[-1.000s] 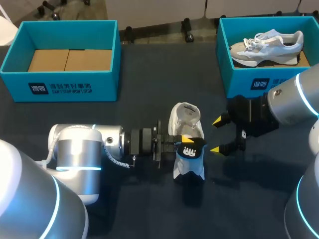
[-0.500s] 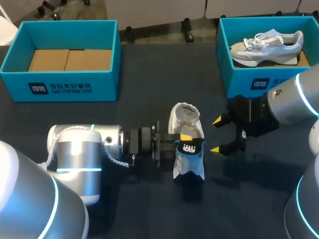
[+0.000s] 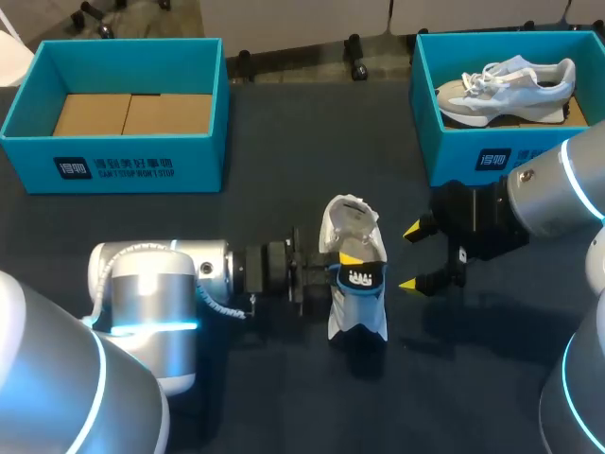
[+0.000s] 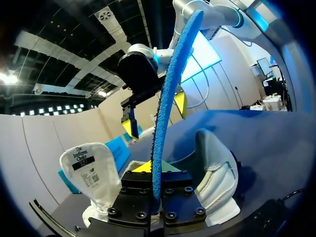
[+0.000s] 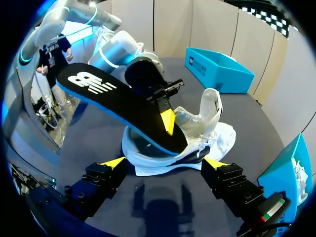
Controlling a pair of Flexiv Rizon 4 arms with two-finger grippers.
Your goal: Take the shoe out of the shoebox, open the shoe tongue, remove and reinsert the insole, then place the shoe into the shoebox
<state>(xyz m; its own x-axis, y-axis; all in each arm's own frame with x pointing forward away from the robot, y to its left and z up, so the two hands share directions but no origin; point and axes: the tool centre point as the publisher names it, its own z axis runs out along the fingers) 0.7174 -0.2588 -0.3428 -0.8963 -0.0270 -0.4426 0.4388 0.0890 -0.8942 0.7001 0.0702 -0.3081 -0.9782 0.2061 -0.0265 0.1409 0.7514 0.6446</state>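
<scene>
The insole [image 3: 359, 278], black on top and blue under, stands on edge with its front end inside the white shoe [image 3: 352, 227], which lies near the middle of the dark table [image 3: 265, 208], and the left gripper [image 3: 350, 266] pinches the insole from both sides. The right gripper [image 3: 413, 256] has its fingers spread wide just beside the shoe, not touching it. A strip of bare table lies between the shoe and the two blue shoeboxes [image 3: 113, 156] at the far edge; the right one holds another shoe [image 3: 506, 85].

Printed panel on left shoebox [image 3: 113, 168], white logo on insole [image 5: 118, 103], label on tongue [image 4: 91, 173]
</scene>
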